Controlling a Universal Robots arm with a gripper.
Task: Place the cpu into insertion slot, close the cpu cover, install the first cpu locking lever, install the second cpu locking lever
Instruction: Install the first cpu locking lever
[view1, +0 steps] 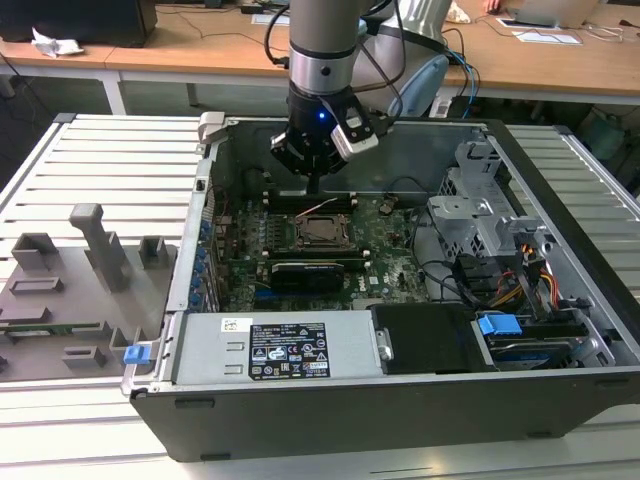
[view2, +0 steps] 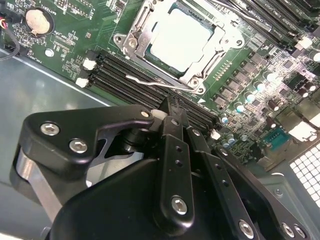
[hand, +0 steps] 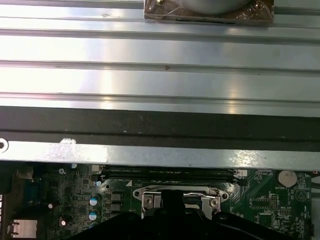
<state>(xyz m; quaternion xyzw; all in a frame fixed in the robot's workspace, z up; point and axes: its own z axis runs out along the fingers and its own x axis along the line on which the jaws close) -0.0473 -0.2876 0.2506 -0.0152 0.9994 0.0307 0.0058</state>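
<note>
In the second wrist view the gripper (view2: 170, 107) has its black fingers pressed together, holding nothing, tips poised just beside a thin wire locking lever (view2: 150, 82); that closed, narrow shape suits pushing a slim lever; the cpu (view2: 180, 40), a flat dull silver square, already sits in the insertion slot (view2: 207, 62), with the shiny metal cpu cover (view2: 137, 37) framing it; green circuit board (view2: 75, 30) surrounds it inside the computer case (view1: 560, 180).
</note>
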